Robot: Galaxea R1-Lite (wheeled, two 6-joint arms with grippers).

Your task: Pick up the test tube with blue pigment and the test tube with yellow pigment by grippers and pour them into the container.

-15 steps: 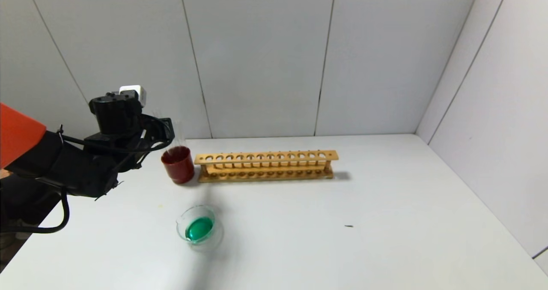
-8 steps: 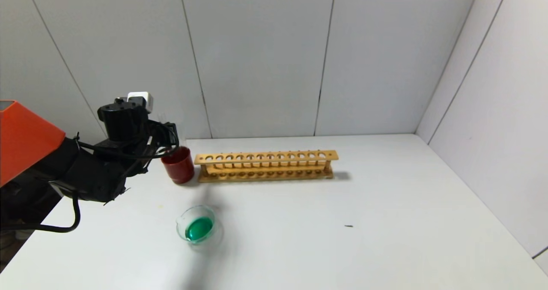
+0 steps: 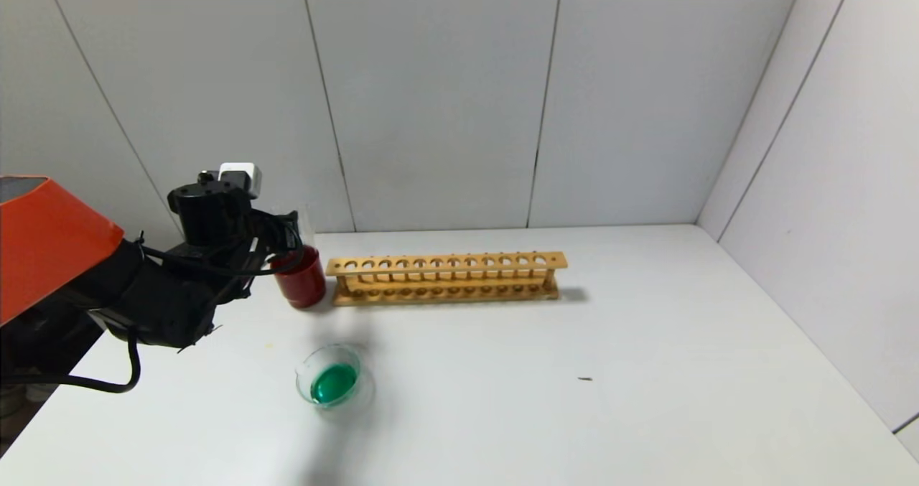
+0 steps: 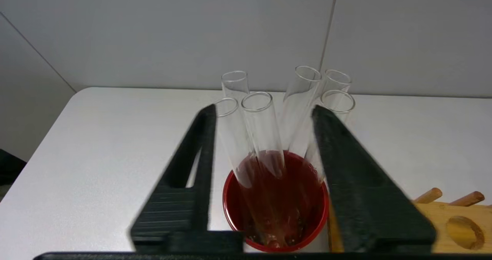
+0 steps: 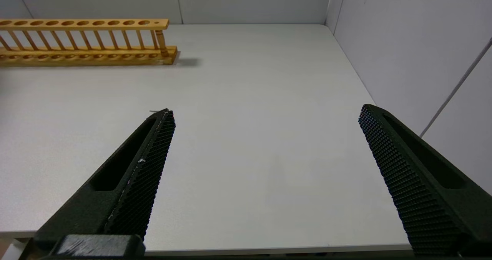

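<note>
White table [image 3: 574,400]: clear glass container [image 3: 334,384] holds green liquid.

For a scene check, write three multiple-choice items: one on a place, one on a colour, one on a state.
1. Where does the red cup stand?
A. At the wooden rack's left end
B. Inside the glass dish
C. At the table's right edge

2. What colour is the liquid in the dish?
A. Yellow
B. Green
C. Red

3. How do the left gripper's jaws stand?
A. Shut on one tube
B. Apart, on either side of the empty tubes in the cup
C. Shut above the dish

Key: 1 A, the head view shows the cup beside the rack's left end. 2 B, green liquid fills the dish's bottom. 3 B, the left wrist view shows the fingers spread, with tubes between them.
</note>
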